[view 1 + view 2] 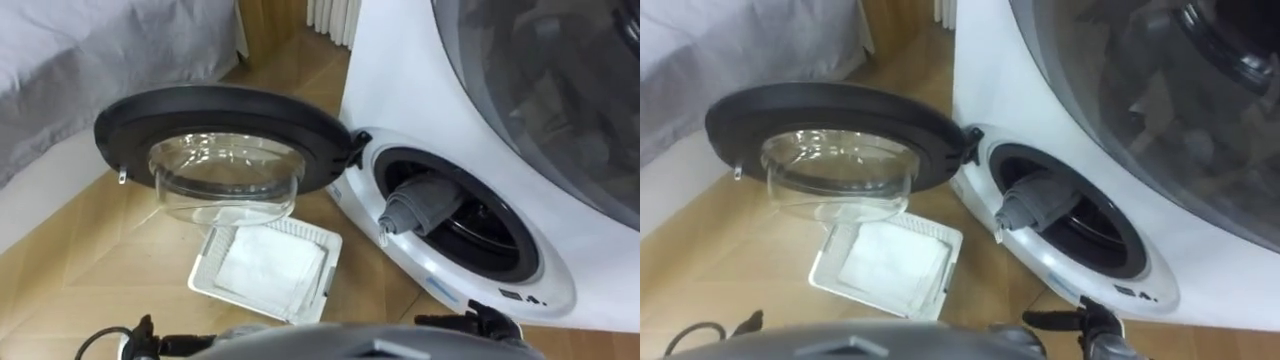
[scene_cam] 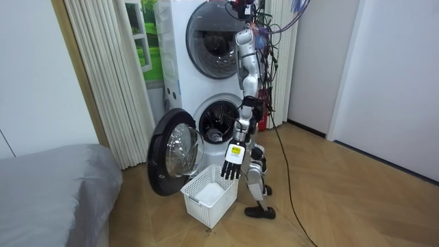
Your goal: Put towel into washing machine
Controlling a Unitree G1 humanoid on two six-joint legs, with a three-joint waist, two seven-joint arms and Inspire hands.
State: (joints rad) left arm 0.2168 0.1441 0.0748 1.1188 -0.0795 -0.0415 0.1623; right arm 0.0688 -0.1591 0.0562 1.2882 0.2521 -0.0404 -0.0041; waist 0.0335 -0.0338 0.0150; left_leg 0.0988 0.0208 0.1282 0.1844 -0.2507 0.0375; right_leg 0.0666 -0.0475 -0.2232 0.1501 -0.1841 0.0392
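Note:
A grey towel [image 1: 420,205] lies bunched in the mouth of the washing machine [image 1: 400,80], part inside the dark drum [image 1: 485,240] and part hanging over the lower rim. The round door [image 1: 225,135] stands swung wide to the left. On the floor below it sits a white basket [image 1: 205,262] holding a folded white cloth [image 1: 265,268]. In the room view I stand upright just right of the open drum [image 2: 218,123], turned toward the room view's left. My left hand [image 2: 233,165] hangs open at my side above the basket [image 2: 209,195], holding nothing.
A second machine [image 2: 216,41] is stacked on top of the washer. A bed with a grey cover [image 1: 90,50] stands to my left, and pale curtains [image 2: 103,75] hang behind the door. Wooden floor [image 1: 90,270] lies between the bed and the basket.

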